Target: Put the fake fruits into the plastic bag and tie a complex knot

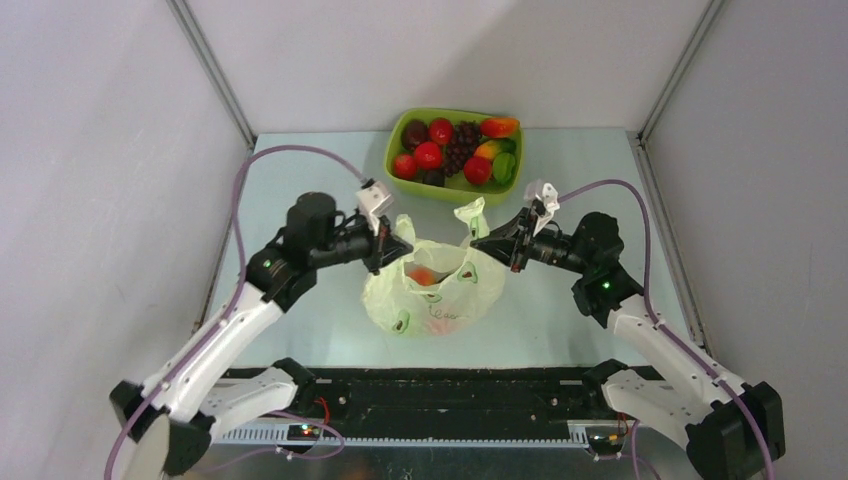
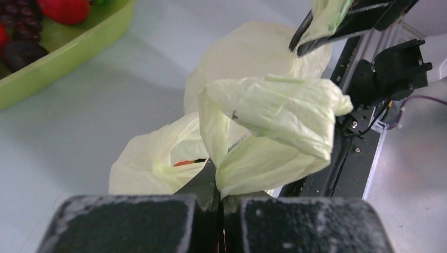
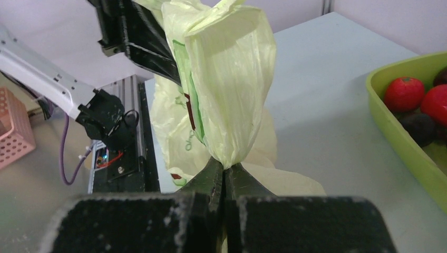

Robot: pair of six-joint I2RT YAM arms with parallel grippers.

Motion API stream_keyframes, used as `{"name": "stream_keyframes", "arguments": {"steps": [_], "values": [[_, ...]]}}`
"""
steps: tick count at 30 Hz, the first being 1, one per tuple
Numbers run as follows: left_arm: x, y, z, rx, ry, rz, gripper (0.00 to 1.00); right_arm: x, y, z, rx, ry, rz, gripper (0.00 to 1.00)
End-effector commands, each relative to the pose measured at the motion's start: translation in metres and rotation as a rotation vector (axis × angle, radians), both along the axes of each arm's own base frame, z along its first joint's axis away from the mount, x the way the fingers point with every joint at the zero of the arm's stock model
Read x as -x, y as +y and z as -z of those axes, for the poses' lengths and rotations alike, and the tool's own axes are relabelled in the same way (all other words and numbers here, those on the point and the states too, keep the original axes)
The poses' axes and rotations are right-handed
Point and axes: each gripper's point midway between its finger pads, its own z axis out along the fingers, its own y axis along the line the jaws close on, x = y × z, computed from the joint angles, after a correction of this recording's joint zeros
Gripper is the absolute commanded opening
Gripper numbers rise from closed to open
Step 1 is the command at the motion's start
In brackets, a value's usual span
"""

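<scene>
The work surface (image 1: 300, 330) is recorded as a pale, matte table, enclosed on three sides by plain white panels (image 1: 100, 150) set in aluminium posts (image 1: 213, 75). A black rail (image 1: 450, 400) is mounted along the near edge, between the arm bases.

The plastic bag (image 1: 432, 300) is found resting at the middle of the table, mouth upward, with a red-orange fruit (image 1: 425, 277) seen inside. One handle (image 2: 274, 121) is clamped in the left gripper (image 1: 392, 248), whose fingers are pressed together on the film. The other handle (image 3: 226, 79) is pinched likewise in the right gripper (image 1: 480, 240). The two are held apart.

A lime-green tray (image 1: 393, 150) is placed near the far edge, behind the bag, and the remaining fake fruits (image 1: 428, 155) are contained in it. A pink basket (image 3: 13, 126) is noted past the rail in the right wrist view.
</scene>
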Motion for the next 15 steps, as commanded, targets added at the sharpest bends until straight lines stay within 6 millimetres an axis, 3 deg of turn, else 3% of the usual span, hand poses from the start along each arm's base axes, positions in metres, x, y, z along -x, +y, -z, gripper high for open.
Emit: {"name": "stream_keyframes", "arguments": {"steps": [1,3,4,6,15], "values": [[0.0,-0.024,-0.015,-0.052,-0.018,0.085,0.0,0.01,0.009,-0.015,0.055,-0.083,0.002,0.0],[-0.005,-0.028,-0.004,-0.13,0.029,0.078,0.0,0.014,0.014,-0.015,0.072,-0.097,0.004,0.0],[-0.003,-0.03,0.014,-0.196,0.078,0.094,0.0,0.014,0.015,-0.015,0.083,-0.118,0.011,0.0],[-0.004,-0.034,0.022,-0.259,0.078,0.111,0.0,0.017,0.019,-0.014,0.098,-0.121,0.002,0.0],[0.002,-0.038,0.026,-0.288,0.028,0.111,0.0,0.009,0.034,0.002,0.191,-0.045,0.035,0.0]]}}
